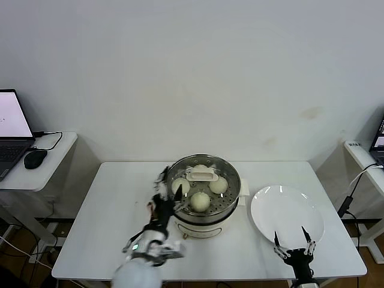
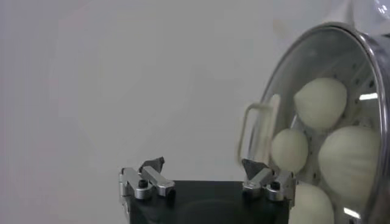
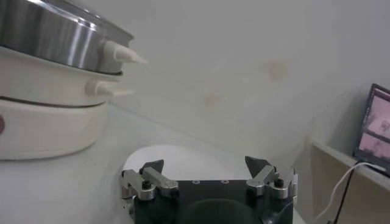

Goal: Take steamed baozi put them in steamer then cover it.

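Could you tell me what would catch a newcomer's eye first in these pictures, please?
The shiny steamer in the middle of the white table stands out, with pale buns showing through its glass lid. The left pincer stands open at the steamer's left rim, holding nothing. To the right lies a bare white plate, with the right pincer open over its near edge.

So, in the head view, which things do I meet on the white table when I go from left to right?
left gripper → steamer with its cover on → white plate, with the right gripper at its near edge.
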`<move>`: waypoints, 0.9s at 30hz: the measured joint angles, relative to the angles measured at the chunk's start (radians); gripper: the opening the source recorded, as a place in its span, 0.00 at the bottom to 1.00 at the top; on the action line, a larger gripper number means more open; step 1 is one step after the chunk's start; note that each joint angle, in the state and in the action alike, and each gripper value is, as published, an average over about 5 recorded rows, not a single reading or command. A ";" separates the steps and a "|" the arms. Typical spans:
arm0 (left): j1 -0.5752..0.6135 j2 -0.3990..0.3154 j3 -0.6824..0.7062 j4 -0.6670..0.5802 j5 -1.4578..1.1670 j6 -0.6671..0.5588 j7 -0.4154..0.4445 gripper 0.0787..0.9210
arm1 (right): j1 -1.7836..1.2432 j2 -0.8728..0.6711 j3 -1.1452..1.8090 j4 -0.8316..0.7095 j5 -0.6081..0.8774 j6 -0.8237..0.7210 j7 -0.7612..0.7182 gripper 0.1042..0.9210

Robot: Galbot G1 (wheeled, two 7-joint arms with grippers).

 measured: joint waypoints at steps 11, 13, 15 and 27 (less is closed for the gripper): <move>0.298 0.024 -0.296 -0.064 -0.702 -0.288 -0.165 0.88 | -0.046 -0.038 -0.031 0.040 0.058 0.006 -0.027 0.88; 0.340 0.019 -0.326 -0.062 -0.794 -0.327 -0.179 0.88 | -0.060 -0.049 -0.038 0.052 0.075 0.005 -0.033 0.88; 0.378 0.012 -0.349 -0.056 -0.869 -0.362 -0.188 0.88 | -0.076 -0.057 -0.045 0.064 0.091 0.005 -0.038 0.88; 0.534 -0.040 -0.403 0.002 -1.082 -0.502 -0.180 0.88 | -0.156 -0.070 -0.071 0.113 0.141 -0.001 -0.053 0.88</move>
